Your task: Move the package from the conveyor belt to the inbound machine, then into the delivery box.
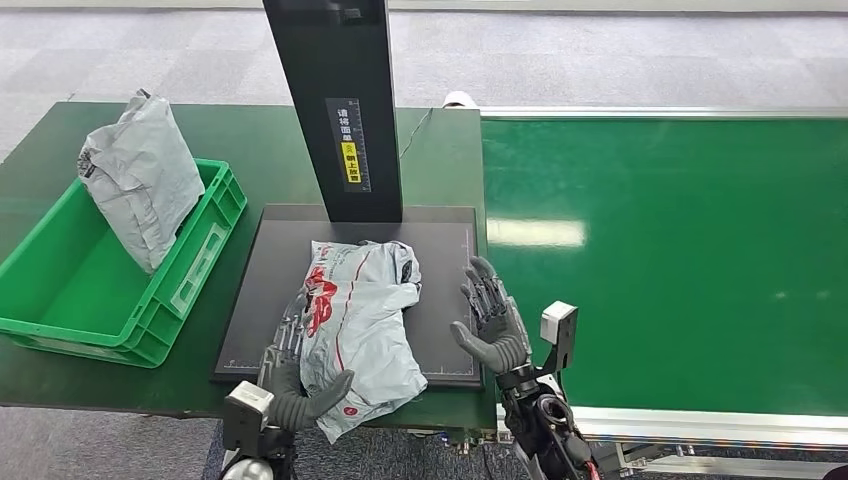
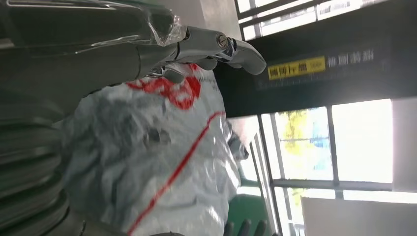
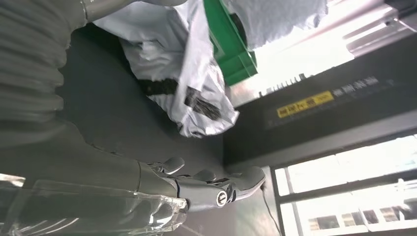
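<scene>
A crumpled white-grey package [image 1: 355, 310] with red print lies on the black plate of the inbound machine [image 1: 262, 285], its near end hanging over the plate's front edge. My left hand [image 1: 290, 385] rests open against that near left end, fingers along its side and thumb laid over the top. The left wrist view has the package [image 2: 157, 162] pressed against the hand, with the fingers [image 2: 216, 46] reaching past it. My right hand [image 1: 492, 322] is open beside the package's right side, fingers spread and apart from it. In the right wrist view its fingers [image 3: 196, 184] hover over the plate, the package [image 3: 182, 83] beyond them.
The machine's black post [image 1: 340, 110] stands at the back of the plate. A green delivery box [image 1: 215, 235] sits to the left with another grey package [image 1: 145, 175] leaning inside. The green conveyor belt [image 1: 660, 260] runs along the right.
</scene>
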